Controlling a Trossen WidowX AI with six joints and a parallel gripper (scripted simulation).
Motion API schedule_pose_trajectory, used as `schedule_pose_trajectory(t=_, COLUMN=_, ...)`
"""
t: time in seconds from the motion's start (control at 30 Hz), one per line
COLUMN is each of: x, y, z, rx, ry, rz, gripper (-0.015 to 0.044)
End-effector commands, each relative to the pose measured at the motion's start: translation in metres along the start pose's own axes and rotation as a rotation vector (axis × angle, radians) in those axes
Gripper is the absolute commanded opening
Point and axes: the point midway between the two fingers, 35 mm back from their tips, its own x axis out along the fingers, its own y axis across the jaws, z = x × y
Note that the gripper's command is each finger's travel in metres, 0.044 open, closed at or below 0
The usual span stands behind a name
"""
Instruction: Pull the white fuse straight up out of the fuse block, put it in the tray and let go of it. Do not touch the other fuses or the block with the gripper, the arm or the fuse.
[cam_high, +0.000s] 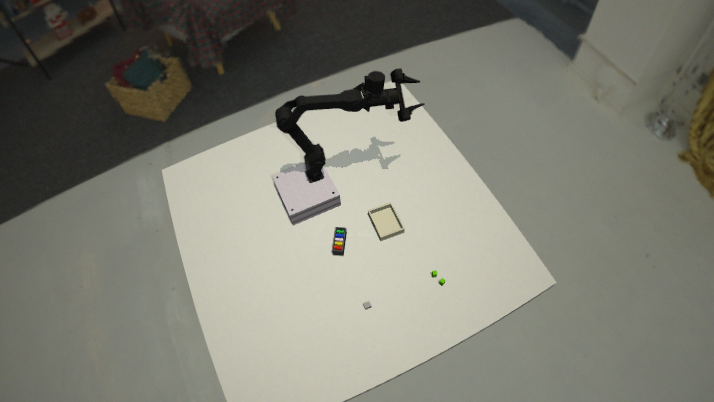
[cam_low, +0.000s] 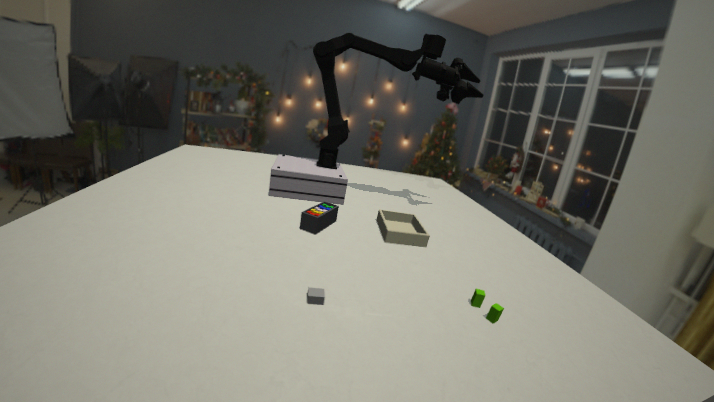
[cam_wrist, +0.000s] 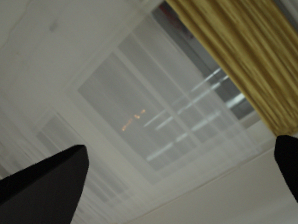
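The black two-fingered tool hangs high above the white worktop with its fingers spread wide and nothing between them. It points outward, away from the arm's pale grey base block, and in the wrist view only a window and a yellow curtain show beyond its dark fingertips.

Far below the tool and back toward the base sits the small black rectangular fuse block, holding a row of coloured fuses. The white fuse stands seated in the middle of that row, between the blue and yellow ones, well apart from the tool. Just beside the block, on the side nearer the tool, lies the shallow beige square tray; nothing shows inside it.

Farther out from the base, well apart from the tool, a small grey cube and two small bright green blocks rest on the worktop.
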Motion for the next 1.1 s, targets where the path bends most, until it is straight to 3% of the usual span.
schedule_pose_trajectory(t=0.0, x=0.000, y=0.003, z=0.000, rx=0.006, ry=-0.001, rz=0.009, gripper=0.0374)
schedule_pose_trajectory(t=0.2, x=0.003, y=0.098, z=-0.009, rx=0.225, ry=-0.004, rz=0.282, gripper=0.0216)
schedule_pose_trajectory(t=0.4, x=-0.021, y=0.203, z=-0.015, rx=0.509, ry=0.051, rz=0.585, gripper=0.0062)
schedule_pose_trajectory(t=0.67, x=-0.092, y=0.324, z=-0.010, rx=0.934, ry=0.215, rz=0.966, gripper=0.0062)
schedule_pose_trajectory(t=1.07, x=-0.257, y=0.434, z=0.040, rx=1.677, ry=0.671, rz=1.475, gripper=0.0062)
